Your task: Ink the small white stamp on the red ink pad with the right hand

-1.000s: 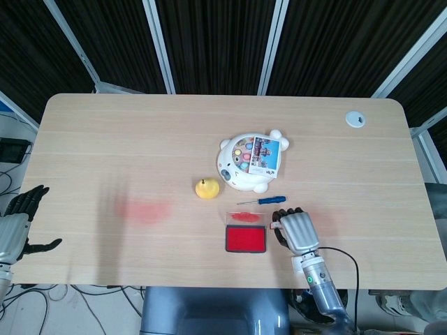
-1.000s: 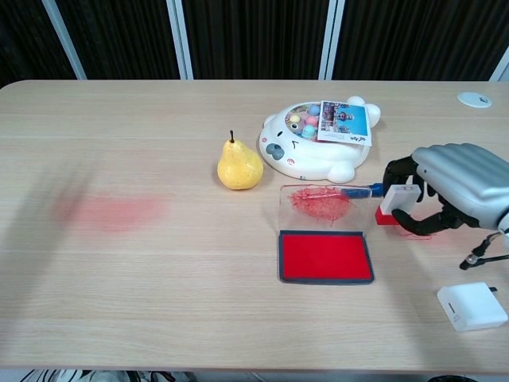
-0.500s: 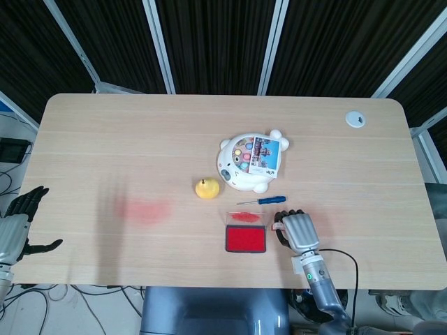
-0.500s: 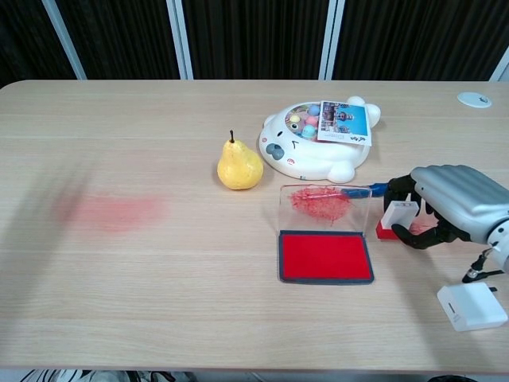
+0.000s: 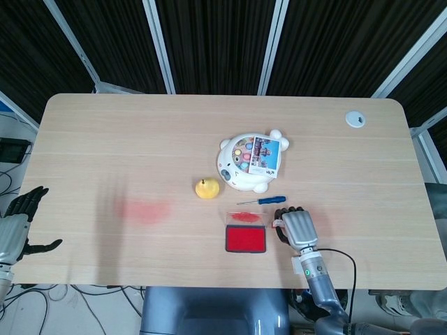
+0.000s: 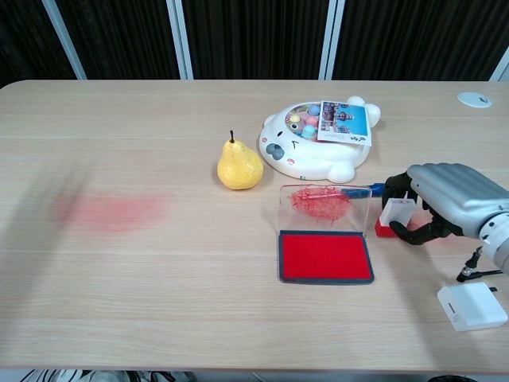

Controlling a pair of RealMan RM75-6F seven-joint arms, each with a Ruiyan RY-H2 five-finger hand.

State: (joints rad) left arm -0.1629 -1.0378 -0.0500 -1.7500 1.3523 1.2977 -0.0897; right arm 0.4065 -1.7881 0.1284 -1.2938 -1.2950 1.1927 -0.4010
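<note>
Right robot hand [image 6: 445, 200], lower right: fingers curled around small white stamp [image 6: 395, 213], just right of red ink pad [image 6: 325, 256]. Left robot hand [image 5: 17, 227], lower left edge: fingers spread, holding nothing.

Head view looks steeply down on the whole table [image 5: 105, 139]; chest view faces it lower, nearer.

Right hand [image 6: 447, 203], gripping the small white stamp [image 6: 395, 216], is now lower and nearer, with the stamp's red base on the table [image 6: 159, 270].
</note>
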